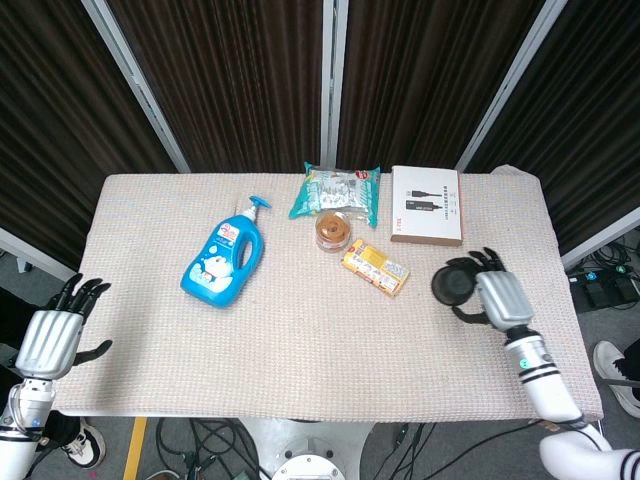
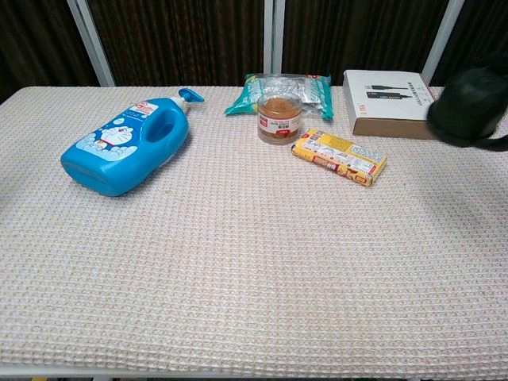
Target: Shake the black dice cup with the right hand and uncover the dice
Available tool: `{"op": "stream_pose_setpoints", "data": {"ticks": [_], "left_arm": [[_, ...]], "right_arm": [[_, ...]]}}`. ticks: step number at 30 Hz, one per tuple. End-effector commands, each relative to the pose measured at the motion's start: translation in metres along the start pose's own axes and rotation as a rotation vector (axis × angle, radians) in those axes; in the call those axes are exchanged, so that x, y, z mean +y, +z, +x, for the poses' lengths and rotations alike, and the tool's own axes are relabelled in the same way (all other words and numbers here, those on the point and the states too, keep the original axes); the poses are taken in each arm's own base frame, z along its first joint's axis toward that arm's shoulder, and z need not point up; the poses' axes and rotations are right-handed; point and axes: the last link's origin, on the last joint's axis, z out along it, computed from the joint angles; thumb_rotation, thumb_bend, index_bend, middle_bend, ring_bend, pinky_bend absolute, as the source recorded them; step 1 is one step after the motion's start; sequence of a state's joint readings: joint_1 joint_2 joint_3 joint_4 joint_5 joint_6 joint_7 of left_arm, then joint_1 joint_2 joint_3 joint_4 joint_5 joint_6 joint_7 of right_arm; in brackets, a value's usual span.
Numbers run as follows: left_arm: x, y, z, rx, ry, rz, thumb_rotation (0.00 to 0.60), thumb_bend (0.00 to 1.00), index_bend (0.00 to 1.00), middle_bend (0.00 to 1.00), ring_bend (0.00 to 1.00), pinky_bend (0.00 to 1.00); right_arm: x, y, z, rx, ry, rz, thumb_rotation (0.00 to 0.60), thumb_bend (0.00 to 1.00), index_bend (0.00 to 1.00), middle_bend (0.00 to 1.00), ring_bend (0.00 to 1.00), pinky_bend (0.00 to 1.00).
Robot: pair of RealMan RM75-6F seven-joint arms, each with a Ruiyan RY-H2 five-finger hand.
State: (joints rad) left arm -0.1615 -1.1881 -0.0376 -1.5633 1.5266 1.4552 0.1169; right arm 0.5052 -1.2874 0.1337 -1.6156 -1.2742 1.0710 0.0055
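Note:
My right hand (image 1: 493, 297) grips the black dice cup (image 1: 452, 284) above the right side of the table, between the yellow snack box and the table's right edge. In the chest view the black dice cup (image 2: 467, 107) shows at the far right edge, in front of the white box, with only dark fingertips (image 2: 496, 145) of the hand visible below it. No dice can be seen. My left hand (image 1: 55, 335) hangs off the table's left front corner, fingers spread, holding nothing.
On the woven table mat (image 1: 300, 330) lie a blue detergent bottle (image 1: 225, 257), a yellow snack box (image 1: 375, 266), a clear jar (image 1: 332, 231) with brown contents, a green snack bag (image 1: 338, 190) and a white box (image 1: 425, 205).

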Motion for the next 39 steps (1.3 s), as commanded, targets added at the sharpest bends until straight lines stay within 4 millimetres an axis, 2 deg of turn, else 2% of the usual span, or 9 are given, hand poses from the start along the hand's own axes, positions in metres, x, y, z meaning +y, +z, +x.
{"op": "stream_pose_setpoints", "data": {"ticks": [1, 3, 7, 10, 12, 18, 26, 36, 39], "left_arm": [[-0.001, 0.000, 0.002, 0.005, 0.002, 0.004, 0.600, 0.13, 0.17, 0.14, 0.06, 0.30], [-0.001, 0.002, 0.004, 0.012, -0.001, 0.001, 0.600, 0.13, 0.17, 0.14, 0.06, 0.30], [-0.001, 0.002, 0.001, 0.006, -0.005, -0.005, 0.600, 0.13, 0.17, 0.14, 0.06, 0.30], [-0.001, 0.001, -0.001, 0.002, -0.010, -0.002, 0.600, 0.13, 0.17, 0.14, 0.06, 0.30], [0.000, 0.001, -0.002, 0.003, -0.011, -0.003, 0.600, 0.13, 0.17, 0.14, 0.06, 0.30], [0.001, 0.000, 0.001, 0.014, -0.005, -0.003, 0.600, 0.13, 0.17, 0.14, 0.06, 0.30], [-0.003, -0.003, 0.000, 0.011, -0.011, 0.006, 0.600, 0.13, 0.17, 0.14, 0.06, 0.30], [-0.003, -0.002, -0.001, 0.014, -0.011, 0.003, 0.600, 0.13, 0.17, 0.14, 0.06, 0.30], [-0.003, -0.003, -0.002, 0.012, -0.011, 0.003, 0.600, 0.13, 0.17, 0.14, 0.06, 0.30]], "right_arm": [[-0.085, 0.038, -0.049, -0.116, 0.047, 0.178, 0.600, 0.22, 0.39, 0.48, 0.11, 0.00], [-0.073, 0.032, -0.044, -0.079, 0.015, 0.143, 0.600, 0.22, 0.38, 0.48, 0.11, 0.00], [0.003, -0.004, -0.016, 0.014, 0.006, -0.063, 0.600, 0.22, 0.38, 0.48, 0.10, 0.00], [0.037, -0.025, -0.004, 0.026, 0.019, -0.142, 0.600, 0.22, 0.38, 0.48, 0.10, 0.00], [0.038, -0.029, -0.009, 0.006, 0.015, -0.126, 0.600, 0.22, 0.38, 0.48, 0.10, 0.00], [0.002, -0.010, -0.051, -0.111, -0.009, -0.001, 0.600, 0.22, 0.38, 0.48, 0.10, 0.00], [0.025, -0.012, -0.062, -0.122, 0.003, -0.082, 0.600, 0.22, 0.38, 0.48, 0.10, 0.00], [0.025, -0.009, -0.074, -0.149, 0.000, -0.080, 0.600, 0.22, 0.37, 0.47, 0.10, 0.00], [0.027, -0.008, -0.076, -0.161, 0.003, -0.091, 0.600, 0.20, 0.34, 0.45, 0.09, 0.00]]}}
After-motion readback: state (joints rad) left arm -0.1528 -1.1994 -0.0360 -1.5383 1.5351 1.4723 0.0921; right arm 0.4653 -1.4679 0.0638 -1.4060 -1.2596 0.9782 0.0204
